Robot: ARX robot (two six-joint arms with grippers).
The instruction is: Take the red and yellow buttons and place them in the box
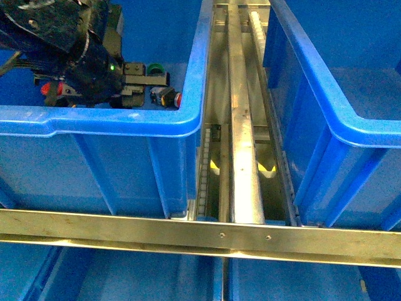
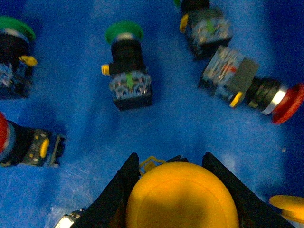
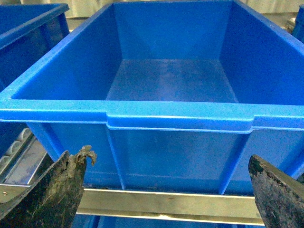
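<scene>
In the left wrist view my left gripper (image 2: 171, 164) is shut on a yellow button (image 2: 182, 197); its big yellow cap fills the space between the two black fingers (image 2: 118, 185), just above the bin floor. A red button (image 2: 287, 102) lies on its side close by. Another red cap (image 2: 2, 137) shows at the picture's edge, and a second yellow cap (image 2: 290, 207) shows in a corner. In the front view the left gripper (image 1: 156, 78) is inside the left blue bin (image 1: 94, 122), near a red button (image 1: 177, 98). My right gripper (image 3: 166, 190) is open and empty, facing an empty blue box (image 3: 175, 118).
Green-capped buttons (image 2: 123, 32) (image 2: 16, 26) lie among the others on the bin floor. A metal roller rail (image 1: 241, 125) runs between the left bin and the right blue box (image 1: 351, 125). A metal crossbar (image 1: 200, 232) spans the front.
</scene>
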